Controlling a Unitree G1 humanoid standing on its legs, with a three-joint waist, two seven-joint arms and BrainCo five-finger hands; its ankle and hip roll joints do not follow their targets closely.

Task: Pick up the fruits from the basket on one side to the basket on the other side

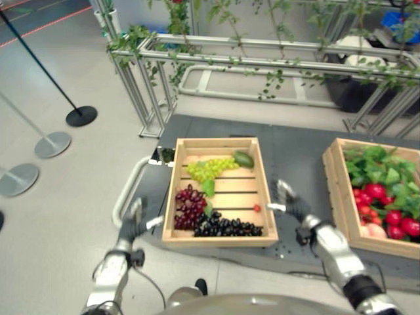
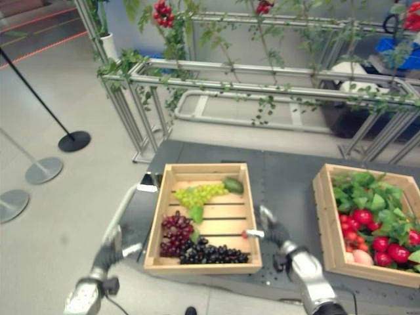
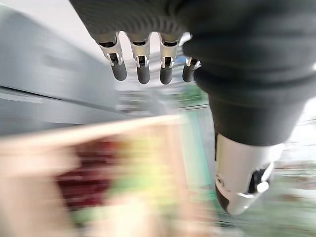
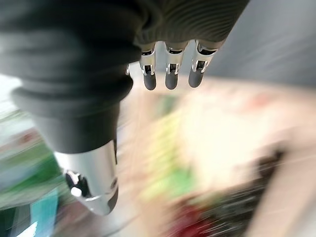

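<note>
Both hands released, holding nothing. Left robot hand (image 1: 133,223) and right robot hand (image 1: 291,205) flank the grape crate (image 1: 219,238) on the worktop (image 1: 295,154), likely squaring up. Grapes (image 1: 226,227) lie inside; produce crate (image 1: 341,216) waits rightward.

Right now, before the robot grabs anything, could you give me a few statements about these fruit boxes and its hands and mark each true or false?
1. The left crate holds green, red and dark grapes. True.
2. The right hand is holding a bunch of grapes. False: its fingers are straight and hold nothing; it hovers by the crate's right wall.
3. The right crate holds green leaves and red fruit. True.
4. The left hand is inside the left crate. False: it is outside, beside the left wall, open.
5. The green grapes lie nearest the robot. False: the dark grapes do.
</note>
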